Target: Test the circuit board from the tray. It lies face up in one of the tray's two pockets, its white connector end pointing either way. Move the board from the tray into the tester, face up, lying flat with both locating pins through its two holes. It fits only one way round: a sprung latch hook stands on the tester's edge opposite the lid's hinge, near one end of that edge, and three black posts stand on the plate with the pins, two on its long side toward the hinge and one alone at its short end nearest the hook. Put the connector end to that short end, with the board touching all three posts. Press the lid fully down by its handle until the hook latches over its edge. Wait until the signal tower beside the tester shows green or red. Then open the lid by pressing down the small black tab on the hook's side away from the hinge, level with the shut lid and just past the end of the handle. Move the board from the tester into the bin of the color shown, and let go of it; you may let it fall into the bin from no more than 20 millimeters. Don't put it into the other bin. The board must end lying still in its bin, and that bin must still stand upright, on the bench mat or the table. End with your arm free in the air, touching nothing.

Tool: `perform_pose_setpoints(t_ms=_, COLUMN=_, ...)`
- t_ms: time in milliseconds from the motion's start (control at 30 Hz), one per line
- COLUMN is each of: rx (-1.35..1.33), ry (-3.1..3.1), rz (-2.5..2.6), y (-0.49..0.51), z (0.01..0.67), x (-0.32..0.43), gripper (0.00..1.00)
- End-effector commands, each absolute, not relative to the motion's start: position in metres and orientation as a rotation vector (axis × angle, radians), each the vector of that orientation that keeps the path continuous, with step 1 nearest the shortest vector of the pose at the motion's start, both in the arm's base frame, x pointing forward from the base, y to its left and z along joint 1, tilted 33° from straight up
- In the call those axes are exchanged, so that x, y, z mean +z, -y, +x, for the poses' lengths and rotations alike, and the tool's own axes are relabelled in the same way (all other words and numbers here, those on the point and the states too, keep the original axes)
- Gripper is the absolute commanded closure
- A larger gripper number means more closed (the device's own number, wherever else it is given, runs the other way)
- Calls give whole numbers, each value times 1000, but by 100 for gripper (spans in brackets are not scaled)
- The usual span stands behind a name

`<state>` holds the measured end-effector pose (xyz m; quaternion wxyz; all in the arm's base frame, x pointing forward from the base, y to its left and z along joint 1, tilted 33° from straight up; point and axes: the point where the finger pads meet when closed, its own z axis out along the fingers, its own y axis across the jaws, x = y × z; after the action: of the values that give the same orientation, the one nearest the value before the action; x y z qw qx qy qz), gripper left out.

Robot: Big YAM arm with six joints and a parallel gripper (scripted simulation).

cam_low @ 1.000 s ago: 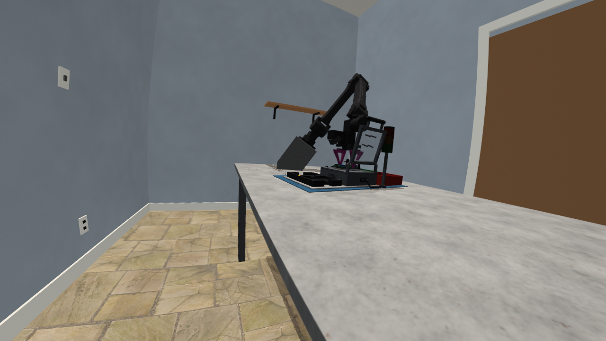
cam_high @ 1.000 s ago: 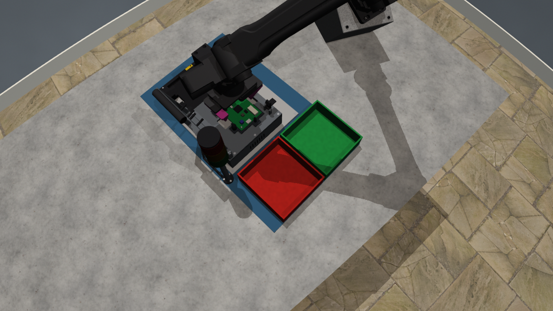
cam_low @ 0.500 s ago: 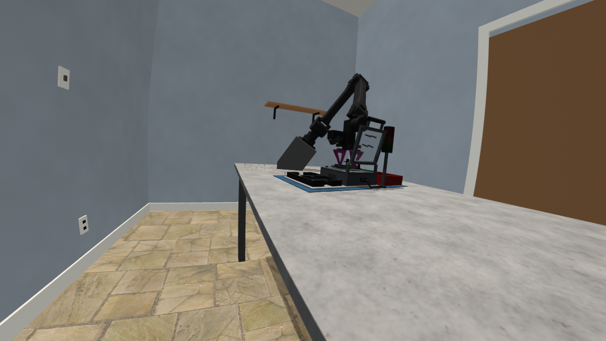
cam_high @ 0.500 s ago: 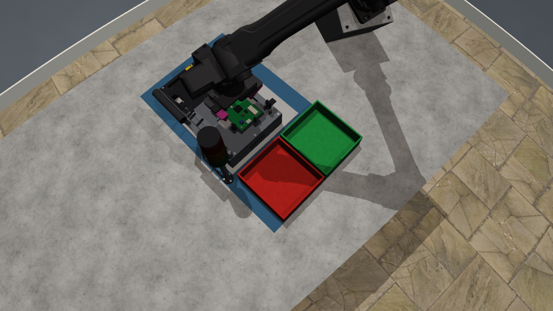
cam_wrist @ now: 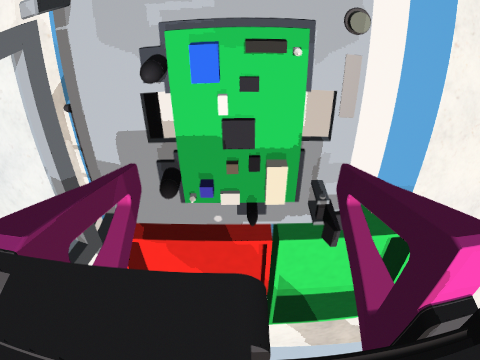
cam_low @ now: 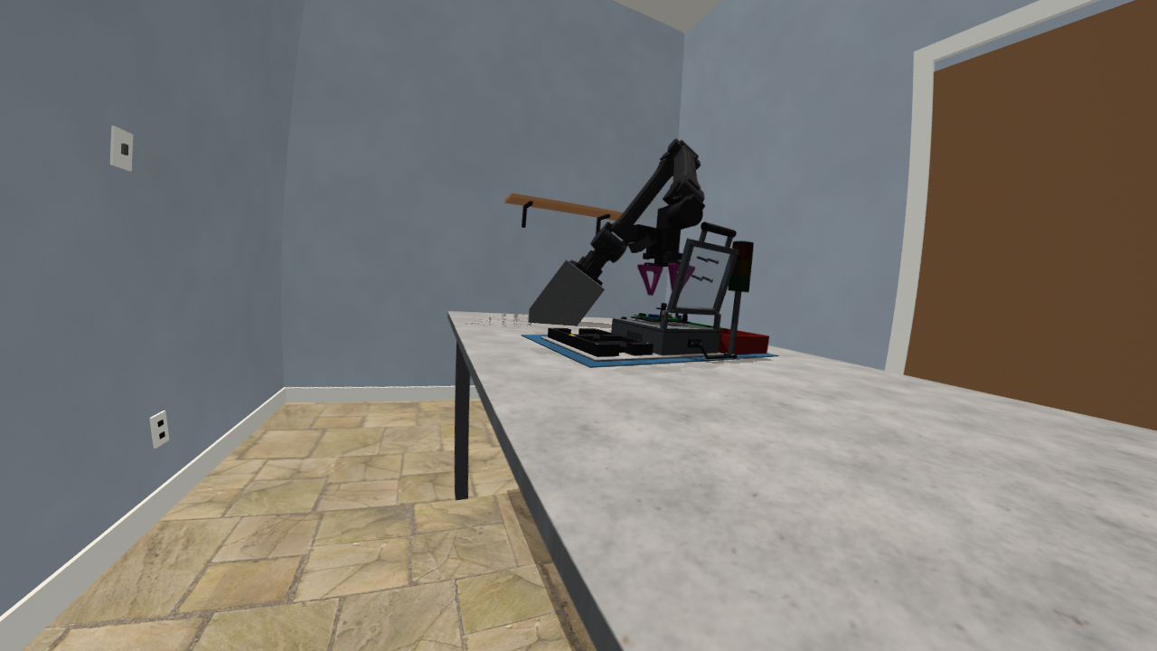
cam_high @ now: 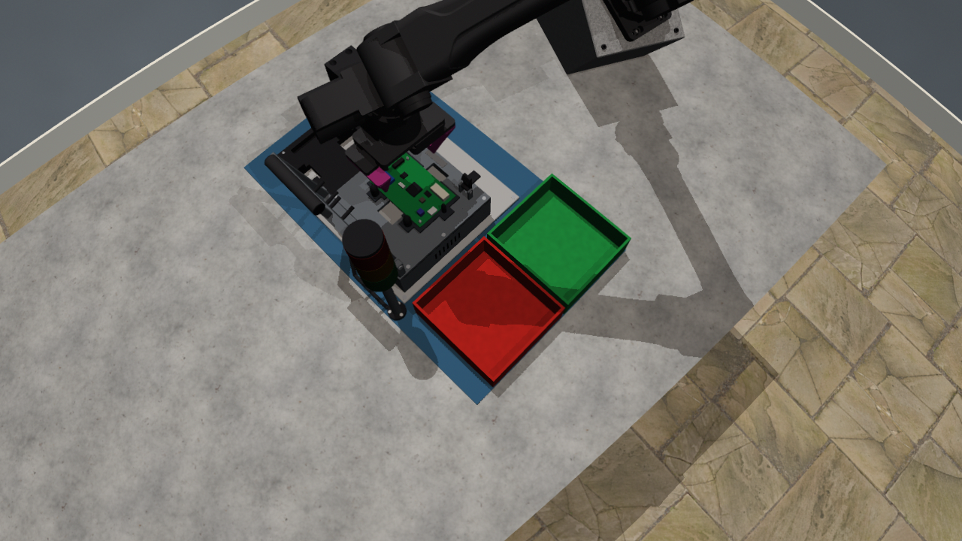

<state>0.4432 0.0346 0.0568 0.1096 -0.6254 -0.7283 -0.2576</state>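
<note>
The green circuit board [cam_high: 416, 191] [cam_wrist: 236, 120] lies face up on the tester [cam_high: 437, 243] [cam_low: 655, 335], its white connector [cam_wrist: 276, 182] at the end near the latch hook [cam_high: 468, 180] [cam_wrist: 323, 207]. Black posts [cam_wrist: 154, 67] [cam_wrist: 170, 183] stand along one long side, and one post [cam_wrist: 252, 212] at the connector end. The lid [cam_low: 683, 271] [cam_high: 295, 185] stands open and upright, with its handle [cam_low: 718, 229] on top. My gripper [cam_high: 409, 160] [cam_low: 663, 278] [cam_wrist: 239, 176] is open and empty, a little above the board, touching nothing. The signal tower [cam_high: 366, 249] [cam_low: 741, 267] looks unlit.
The red bin [cam_high: 497, 315] [cam_wrist: 200, 254] and the green bin [cam_high: 558, 238] [cam_wrist: 307, 274] stand side by side on the blue mat [cam_high: 470, 383], both empty, just beyond the board's connector end. The black tray [cam_low: 582, 338] lies beside the tester, at the end opposite the bins.
</note>
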Motion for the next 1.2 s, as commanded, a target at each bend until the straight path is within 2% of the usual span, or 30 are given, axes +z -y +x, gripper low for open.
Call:
perform_pose_setpoints(t_ms=0, rx=-824, ry=2196, rz=-1839, y=-13, z=459, x=102, gripper=8)
perform_pose_setpoints(t_ms=433, rx=-818, ry=2209, rz=-1844, y=54, z=432, x=214, gripper=8)
perform_pose_setpoints(t_ms=533, rx=-794, ry=2183, rz=-1840, y=60, z=433, x=208, gripper=8)
perform_pose_setpoints(t_ms=833, rx=-803, ry=2208, rz=-1847, y=81, z=421, x=254, gripper=8)
perform_pose_setpoints(t_ms=1067, rx=-784, ry=2204, rz=-1816, y=71, z=416, x=248, gripper=8)
perform_pose_setpoints(t_ms=1100, rx=-783, ry=2200, rz=-1819, y=72, z=415, x=245, gripper=52)
perform_pose_setpoints(t_ms=1167, rx=-784, ry=2201, rz=-1819, y=72, z=416, x=245, gripper=52)
